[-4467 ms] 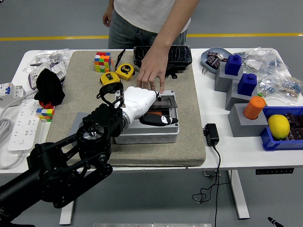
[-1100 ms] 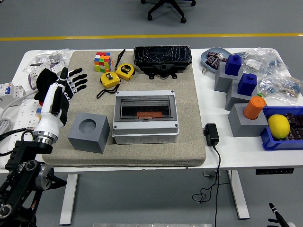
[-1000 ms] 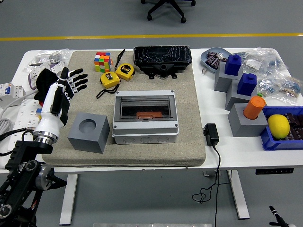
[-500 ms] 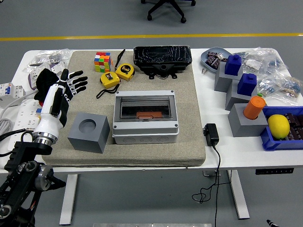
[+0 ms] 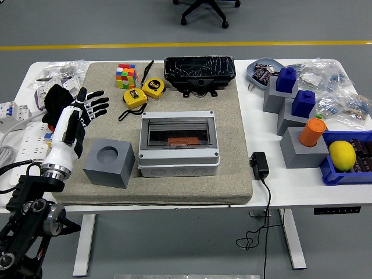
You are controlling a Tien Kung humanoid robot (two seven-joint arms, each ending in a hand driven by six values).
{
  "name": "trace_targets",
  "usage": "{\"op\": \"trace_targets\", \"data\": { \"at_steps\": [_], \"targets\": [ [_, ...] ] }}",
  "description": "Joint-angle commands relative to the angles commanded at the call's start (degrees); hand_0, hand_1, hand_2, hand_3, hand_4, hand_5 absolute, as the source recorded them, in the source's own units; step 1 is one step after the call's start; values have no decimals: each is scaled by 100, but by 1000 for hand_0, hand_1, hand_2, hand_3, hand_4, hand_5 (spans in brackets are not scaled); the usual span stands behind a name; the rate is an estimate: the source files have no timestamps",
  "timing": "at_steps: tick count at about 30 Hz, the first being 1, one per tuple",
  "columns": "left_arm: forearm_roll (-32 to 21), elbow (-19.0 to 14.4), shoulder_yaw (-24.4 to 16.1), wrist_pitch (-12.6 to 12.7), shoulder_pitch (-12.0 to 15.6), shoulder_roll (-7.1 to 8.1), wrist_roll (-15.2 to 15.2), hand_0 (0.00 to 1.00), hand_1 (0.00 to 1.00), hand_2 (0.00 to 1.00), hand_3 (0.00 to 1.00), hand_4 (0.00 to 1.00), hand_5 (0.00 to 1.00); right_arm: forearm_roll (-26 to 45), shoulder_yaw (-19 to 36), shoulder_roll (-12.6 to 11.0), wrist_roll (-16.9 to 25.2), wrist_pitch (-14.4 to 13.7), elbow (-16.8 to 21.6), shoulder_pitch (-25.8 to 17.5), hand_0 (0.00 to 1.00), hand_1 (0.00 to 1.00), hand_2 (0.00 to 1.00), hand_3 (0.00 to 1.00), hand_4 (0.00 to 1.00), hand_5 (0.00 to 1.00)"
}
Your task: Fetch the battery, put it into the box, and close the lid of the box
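The grey box (image 5: 179,144) sits mid-mat with its clear lid shut; an orange-brown battery (image 5: 182,141) shows through the lid inside it. My left hand (image 5: 78,113) hovers over the mat's left edge, well left of the box, its black-tipped fingers spread and holding nothing. A grey cube with a round hollow (image 5: 109,162) stands between that hand and the box. My right hand is not in view.
Two yellow tape measures (image 5: 144,92), a colour cube (image 5: 125,75) and a black tray (image 5: 199,71) lie behind the box. A black cloth (image 5: 53,100) and power strip (image 5: 23,145) are at the left. Grey-blue blocks (image 5: 289,97), a lemon (image 5: 342,155) and an adapter (image 5: 258,165) stand right.
Since 4.5 s ago the person has left, my left hand has withdrawn from the box to the left and the lid is shut. In the last second the hand barely moved.
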Motion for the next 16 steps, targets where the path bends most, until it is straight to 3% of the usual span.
{"op": "trace_targets", "data": {
  "at_steps": [2, 3, 8, 9, 16],
  "targets": [
    [0, -1, 0, 5, 4, 3, 1, 705, 722, 696, 715, 998, 998, -29, 20, 2, -16, 18, 0, -4, 526, 394, 380, 293, 793, 602],
    [3, -3, -1, 7, 6, 4, 3, 702, 719, 694, 715, 998, 998, -37, 25, 4, -27, 34, 0, -5, 559, 476, 486, 422, 847, 637],
    [23, -9, 4, 7, -1, 3, 18, 702, 719, 694, 715, 998, 998, -26, -75, -1, -162, 269, 0, 7, 559, 476, 486, 422, 847, 637],
    [25, -9, 6, 5, -2, 3, 21, 699, 718, 693, 715, 998, 998, -31, -79, -1, -172, 287, 0, 8, 584, 512, 545, 482, 881, 666],
    [35, -9, -1, 4, 2, 7, 35, 699, 718, 693, 715, 998, 998, -89, -78, -3, -239, 405, 0, 11, 584, 512, 545, 482, 881, 666]
  ]
}}
